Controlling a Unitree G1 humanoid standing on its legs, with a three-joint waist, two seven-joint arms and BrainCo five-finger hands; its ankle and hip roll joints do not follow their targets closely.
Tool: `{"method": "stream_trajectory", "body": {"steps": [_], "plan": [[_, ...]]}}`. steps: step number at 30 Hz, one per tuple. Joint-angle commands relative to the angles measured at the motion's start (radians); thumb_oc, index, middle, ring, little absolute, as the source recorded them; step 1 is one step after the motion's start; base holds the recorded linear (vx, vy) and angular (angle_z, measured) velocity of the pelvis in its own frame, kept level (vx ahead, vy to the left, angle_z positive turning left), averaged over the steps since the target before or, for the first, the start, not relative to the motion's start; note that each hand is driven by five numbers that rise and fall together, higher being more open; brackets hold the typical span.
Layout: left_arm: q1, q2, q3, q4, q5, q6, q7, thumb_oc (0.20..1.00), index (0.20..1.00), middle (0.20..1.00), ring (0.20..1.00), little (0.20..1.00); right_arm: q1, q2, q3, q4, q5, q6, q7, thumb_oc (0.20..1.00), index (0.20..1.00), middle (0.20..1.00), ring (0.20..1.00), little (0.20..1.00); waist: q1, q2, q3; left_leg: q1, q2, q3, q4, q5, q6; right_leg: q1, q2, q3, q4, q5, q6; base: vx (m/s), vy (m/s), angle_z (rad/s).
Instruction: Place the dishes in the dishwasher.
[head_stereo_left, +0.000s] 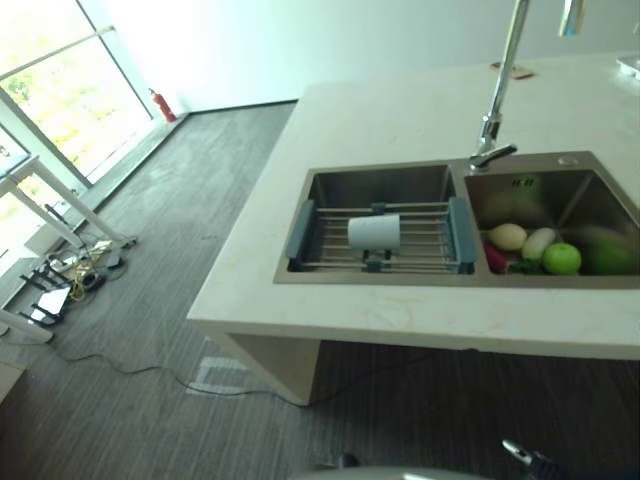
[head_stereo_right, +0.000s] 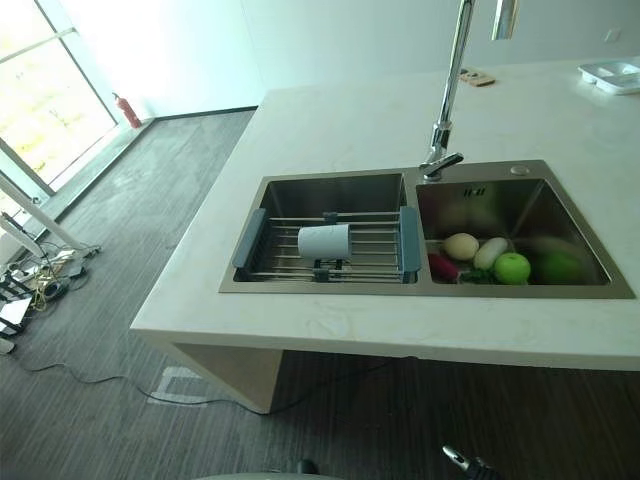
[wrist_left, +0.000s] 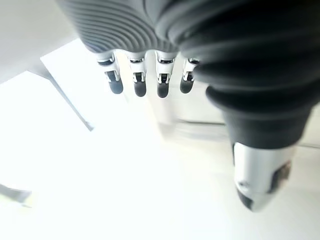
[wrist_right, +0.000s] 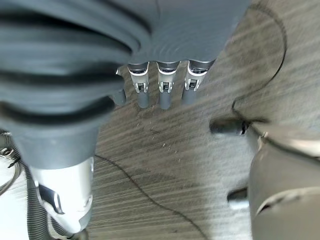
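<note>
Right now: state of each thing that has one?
White cup: on its side on the drying rack.
Drying rack: set across the left basin.
Faucet: no water visible.
Left hand: fingers relaxed, empty.
Right hand: fingers relaxed, empty.

The pale cream stone counter (head_stereo_right: 380, 120) carries a recessed twin-basin stainless-steel sink (head_stereo_right: 520, 290) with a tall chrome faucet (head_stereo_right: 447, 90) mounted behind the basin divider. On its far edge rest a small tan flat object (head_stereo_right: 478, 76) and, at the far right corner, a white compartmented tray (head_stereo_right: 612, 73).
</note>
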Motion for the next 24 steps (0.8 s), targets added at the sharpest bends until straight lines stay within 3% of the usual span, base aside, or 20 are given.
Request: {"method": "stream_trajectory", "body": {"steps": [1,3,4,12,18,24], "plan": [[-0.111,-0.006,0.0,0.116,0.011,0.081,-0.1,1.0,1.0,1.0,1.0,1.0,-0.038,0.02,-0.032,0.053,0.046,0.029,-0.026,1.0,1.0,1.0,1.0,1.0,-0.034,-0.012,0.049,0.04,0.035,0.029,0.03,-0.108,-0.019,-0.001,-0.099,0.012,0.049,-0.063,0.086,0.05,-0.041,-0.25],[-0.201,-0.027,-0.09,0.083,0.014,0.11,-0.16,1.0,1.0,1.0,1.0,1.0,-0.03,0.021,-0.04,0.06,0.038,0.039,-0.033,1.0,1.0,1.0,1.0,1.0,-0.049,-0.01,0.05,0.045,0.034,0.04,0.025,-0.105,-0.023,-0.002,-0.098,0.025,0.039,-0.056,0.091,0.11,-0.064,-0.36],[-0.281,-0.046,-0.197,0.067,0.052,0.122,-0.211,1.0,1.0,1.0,1.0,1.0,-0.016,0.018,-0.054,0.071,0.033,0.043,-0.029,1.0,1.0,1.0,1.0,1.0,-0.071,-0.011,0.053,0.049,0.037,0.058,0.02,-0.103,-0.026,-0.009,-0.097,0.046,0.028,-0.043,0.1,0.13,-0.07,-0.36],[-0.433,-0.098,-0.389,0.074,0.081,0.134,-0.249,1.0,1.0,1.0,1.0,1.0,0.03,-0.001,-0.065,0.043,0.04,0.0,0.006,1.0,1.0,1.0,1.0,1.0,-0.147,-0.008,0.097,0.021,0.042,0.106,0.026,-0.095,-0.034,-0.078,-0.114,0.112,0.014,0.007,0.122,0.04,-0.009,-0.28],[-0.421,-0.143,-0.437,0.083,0.067,0.144,-0.274,1.0,1.0,1.0,1.0,1.0,0.056,-0.021,-0.063,-0.009,0.045,-0.027,0.015,1.0,1.0,1.0,1.0,1.0,-0.194,0.001,0.126,0.009,0.041,0.135,0.036,-0.094,-0.041,-0.117,-0.122,0.156,0.004,0.033,0.134,0.02,0.023,-0.33],[-0.363,-0.244,-0.449,0.053,0.102,0.161,-0.256,1.0,1.0,1.0,1.0,1.0,0.071,-0.035,-0.069,-0.045,0.046,-0.037,0.02,1.0,1.0,1.0,1.0,1.0,-0.224,0.001,0.158,-0.019,0.04,0.145,0.058,-0.095,-0.039,-0.153,-0.131,0.173,0.011,0.047,0.135,0.01,0.009,-0.14]]}}
